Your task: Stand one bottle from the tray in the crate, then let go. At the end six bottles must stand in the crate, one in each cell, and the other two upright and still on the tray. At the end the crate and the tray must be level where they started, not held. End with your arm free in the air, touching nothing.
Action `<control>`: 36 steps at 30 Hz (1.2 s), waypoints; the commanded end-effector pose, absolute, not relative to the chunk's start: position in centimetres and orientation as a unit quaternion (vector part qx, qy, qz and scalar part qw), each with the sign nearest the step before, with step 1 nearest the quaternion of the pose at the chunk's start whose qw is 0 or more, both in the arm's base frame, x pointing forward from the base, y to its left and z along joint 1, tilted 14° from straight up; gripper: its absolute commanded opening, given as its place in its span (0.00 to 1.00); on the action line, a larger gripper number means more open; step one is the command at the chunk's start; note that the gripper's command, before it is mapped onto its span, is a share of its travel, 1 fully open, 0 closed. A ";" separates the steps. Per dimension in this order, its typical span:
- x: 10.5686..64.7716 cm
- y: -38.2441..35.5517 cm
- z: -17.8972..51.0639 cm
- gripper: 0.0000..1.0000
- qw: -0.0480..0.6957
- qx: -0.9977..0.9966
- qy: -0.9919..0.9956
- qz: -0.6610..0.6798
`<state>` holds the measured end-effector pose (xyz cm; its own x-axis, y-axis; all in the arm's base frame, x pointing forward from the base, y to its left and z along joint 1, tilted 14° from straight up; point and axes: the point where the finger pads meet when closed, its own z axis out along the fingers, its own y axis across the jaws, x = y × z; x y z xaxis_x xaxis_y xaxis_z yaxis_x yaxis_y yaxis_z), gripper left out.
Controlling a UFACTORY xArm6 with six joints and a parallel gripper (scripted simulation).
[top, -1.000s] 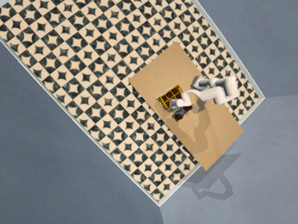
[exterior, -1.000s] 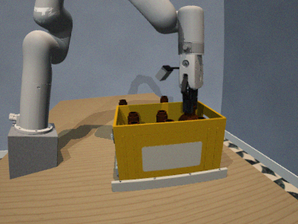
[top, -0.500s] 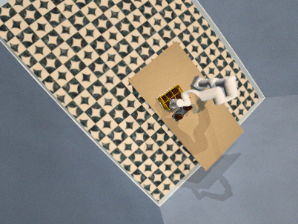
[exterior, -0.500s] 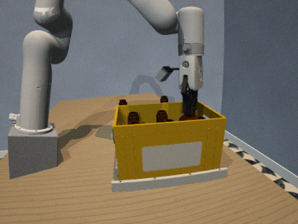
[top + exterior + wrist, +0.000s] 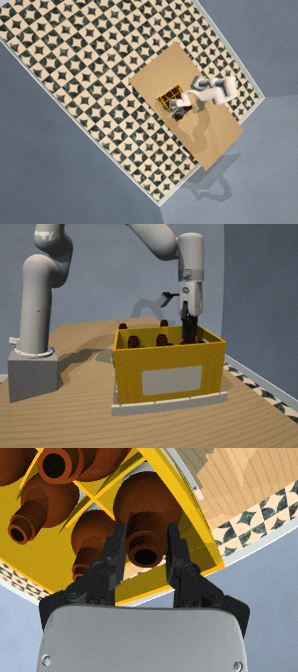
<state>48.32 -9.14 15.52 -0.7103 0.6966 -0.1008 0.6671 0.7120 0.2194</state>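
The yellow crate (image 5: 168, 369) stands on the wooden table, with several brown bottles in its cells. My gripper (image 5: 146, 535) is shut on the neck of a brown bottle (image 5: 148, 518) and holds it low inside a corner cell at the crate's right end, seen also in the exterior view (image 5: 190, 331). The bottle's body sits below the crate rim; I cannot tell whether it touches the bottom. Two bottle tops (image 5: 122, 325) (image 5: 164, 323) show behind the crate, on the tray hidden there. From above, the crate (image 5: 170, 96) and the tray's bottles (image 5: 180, 116) are small beside the arm.
The arm's grey base (image 5: 32, 377) stands at the table's left. A pale strip (image 5: 170, 404) lies along the crate's front foot. The table edge and checkered floor (image 5: 259, 387) lie to the right.
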 end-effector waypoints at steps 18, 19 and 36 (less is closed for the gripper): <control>48.6 -9.1 14.9 0.00 0.091 0.370 0.921 0.084; 48.6 -9.1 14.9 0.00 0.091 0.370 0.921 0.084; 48.7 -9.1 14.7 0.00 0.091 0.370 0.921 0.084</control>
